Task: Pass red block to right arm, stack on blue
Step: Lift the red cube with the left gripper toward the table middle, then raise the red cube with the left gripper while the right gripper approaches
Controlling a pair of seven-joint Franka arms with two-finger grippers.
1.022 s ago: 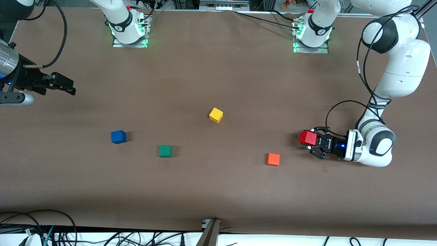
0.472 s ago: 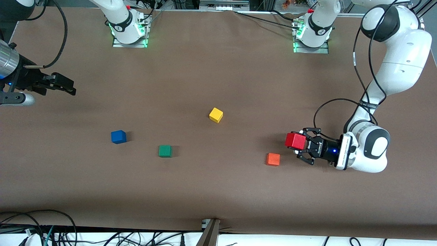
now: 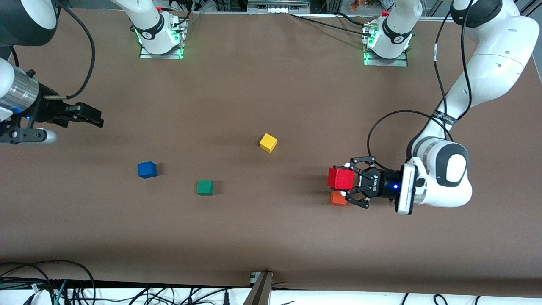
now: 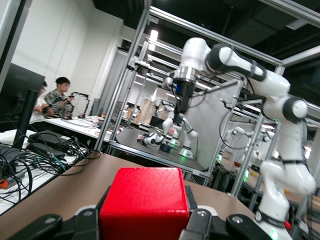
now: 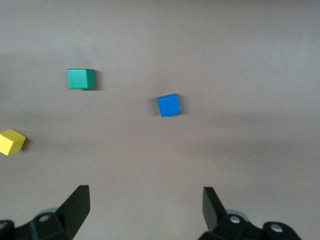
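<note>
1. Left gripper [image 3: 352,181]: at lower right of the front view, clamped on the red block [image 3: 340,178], carried off the table with the wrist lying roughly level.
2. Red block: held above the orange cube [image 3: 337,199], partly covering it in the front view. Seen at bottom centre of the left wrist view [image 4: 144,203], pinched between the black fingers [image 4: 200,224].
3. Right gripper [image 3: 94,115]: at the left edge of the front view, up over bare table toward the right arm's end. Spread wide, nothing between the fingers [image 5: 75,206], whose two tips show at the bottom of the right wrist view. Holding nothing.
4. Blue cube [image 3: 147,169]: resting on the table [image 3: 271,237] at centre left of the front view, below the right gripper in that frame and well apart from it. Nothing stacked on it. Visible near the middle of the right wrist view [image 5: 169,105].
5. Green cube [image 3: 205,187]: near the blue cube, slightly nearer the front camera, toward the left arm's end from it.
6. Yellow cube [image 3: 267,142]: near the centre of the front view, standing alone, farther from the front camera than the green cube.
7. Red block and blue cube: well apart, with green and yellow cubes lying between them.
</note>
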